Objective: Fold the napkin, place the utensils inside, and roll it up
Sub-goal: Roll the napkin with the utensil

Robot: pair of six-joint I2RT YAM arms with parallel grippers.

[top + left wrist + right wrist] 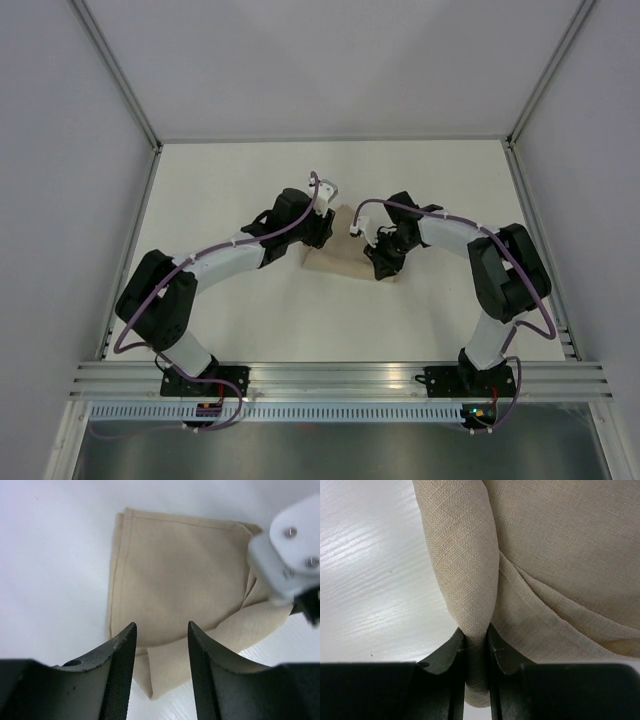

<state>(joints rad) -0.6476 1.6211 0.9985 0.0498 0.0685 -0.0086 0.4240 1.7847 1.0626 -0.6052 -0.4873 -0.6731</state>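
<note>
Downward over the napkin (pixel 175 575), right pincer (pixel 476 637) pinches a fold, left pincer (pixel 161 630) hangs spread.

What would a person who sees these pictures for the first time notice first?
The beige napkin, folded, in the middle of the white table, draws the eye first. The right gripper pinches a raised fold of it, while the left gripper hangs open over the napkin, holding nothing.
</note>
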